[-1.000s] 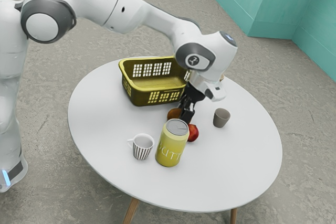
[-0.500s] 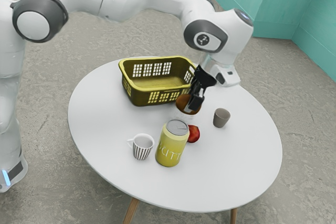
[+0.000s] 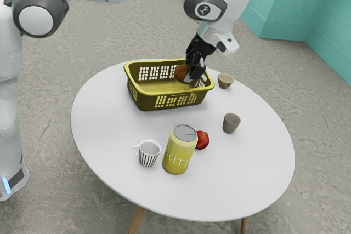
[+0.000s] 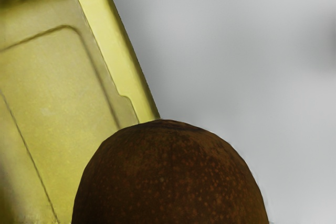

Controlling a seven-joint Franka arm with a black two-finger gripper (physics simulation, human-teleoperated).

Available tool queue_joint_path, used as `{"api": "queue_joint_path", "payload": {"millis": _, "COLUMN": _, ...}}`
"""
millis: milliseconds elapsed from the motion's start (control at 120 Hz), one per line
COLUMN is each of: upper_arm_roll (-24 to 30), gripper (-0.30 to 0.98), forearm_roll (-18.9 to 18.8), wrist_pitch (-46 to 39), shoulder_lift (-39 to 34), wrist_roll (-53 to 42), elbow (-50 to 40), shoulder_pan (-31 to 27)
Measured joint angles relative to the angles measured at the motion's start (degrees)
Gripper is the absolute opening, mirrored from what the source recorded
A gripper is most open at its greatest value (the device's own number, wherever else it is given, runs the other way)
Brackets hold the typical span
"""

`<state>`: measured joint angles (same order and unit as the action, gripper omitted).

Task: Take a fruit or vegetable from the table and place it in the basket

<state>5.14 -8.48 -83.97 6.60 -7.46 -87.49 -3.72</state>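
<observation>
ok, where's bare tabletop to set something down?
Table: bare between basket and striped mug, out to the edge on the exterior view's left; also from yellow can and gray cup out to the exterior view's lower-right edge. Crowded: mug, can and red fruit stand close together, can partly hiding the fruit.

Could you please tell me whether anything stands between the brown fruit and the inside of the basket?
Possibly the rim of the basket: in the wrist view it runs behind the brown fruit. Nothing else visible stands between.
</observation>
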Motion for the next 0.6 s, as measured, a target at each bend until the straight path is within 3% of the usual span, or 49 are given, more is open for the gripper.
{"api": "queue_joint_path", "payload": {"millis": 200, "upper_arm_roll": -0.05, "gripper": 0.37, "forearm_roll": -0.37, "wrist_pitch": -0.24, "shoulder_lift": 0.13, "wrist_roll": 0.24, "elbow": -0.32, "shoulder_pan": -5.37}}
{"api": "queue_joint_path", "payload": {"millis": 408, "upper_arm_roll": -0.42, "gripper": 0.37, "forearm_roll": -0.82, "wrist_pitch": -2.06, "shoulder_lift": 1.13, "wrist_roll": 0.42, "elbow": -0.73, "shoulder_pan": -7.55}}
{"api": "queue_joint_path", "payload": {"millis": 600, "upper_arm_roll": -3.79, "gripper": 0.37, "forearm_roll": -0.8, "wrist_pitch": -8.74, "shoulder_lift": 2.28, "wrist_roll": 0.57, "elbow": -4.71, "shoulder_pan": -7.68}}
